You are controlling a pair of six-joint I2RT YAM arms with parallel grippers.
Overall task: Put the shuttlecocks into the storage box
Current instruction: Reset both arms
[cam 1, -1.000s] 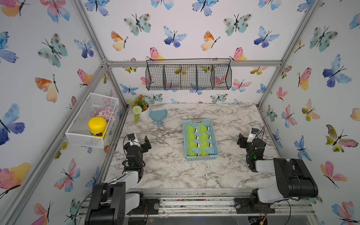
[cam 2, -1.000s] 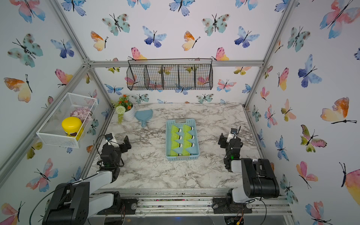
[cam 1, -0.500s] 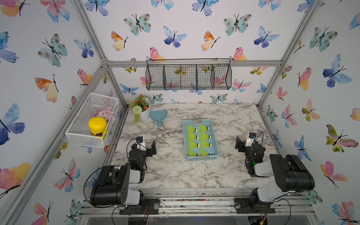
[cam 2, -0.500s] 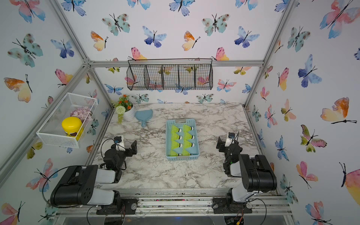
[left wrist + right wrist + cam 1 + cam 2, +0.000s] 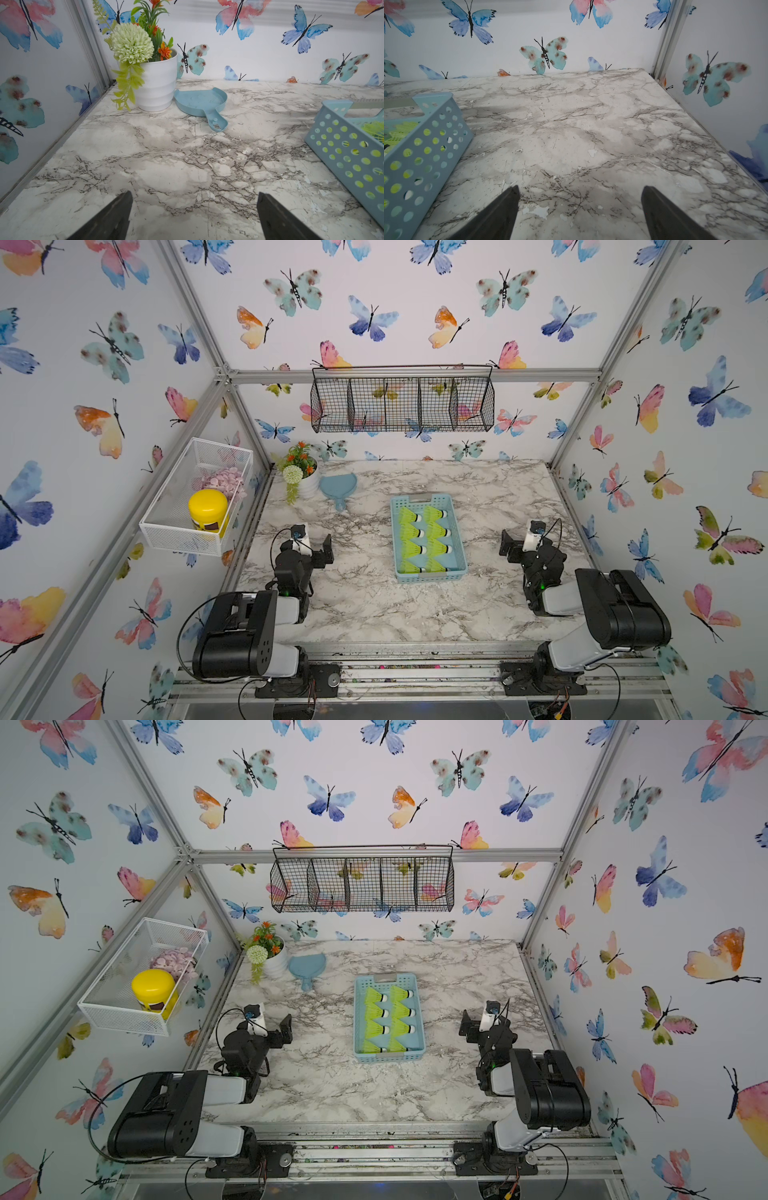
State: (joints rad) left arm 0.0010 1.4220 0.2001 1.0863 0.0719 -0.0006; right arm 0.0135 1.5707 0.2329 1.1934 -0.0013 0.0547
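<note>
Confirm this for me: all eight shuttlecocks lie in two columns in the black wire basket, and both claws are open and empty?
Wrong basket: both top views show the shuttlecocks in the light blue storage box. The rest holds: eight, two columns, left claw and right claw open and empty.

White marble-patterned tabletop [image 5: 374, 605]; in its far left corner a white ribbed pot [image 5: 158, 87] of artificial flowers, a light blue flat plastic scoop [image 5: 200, 102] just beside it; on the left wall a white wire mesh basket [image 5: 166, 526] holding a yellow-lidded jar [image 5: 208, 506] and pale pink pieces [image 5: 224, 481]; on the back wall a black wire compartment basket [image 5: 403, 406].
</note>
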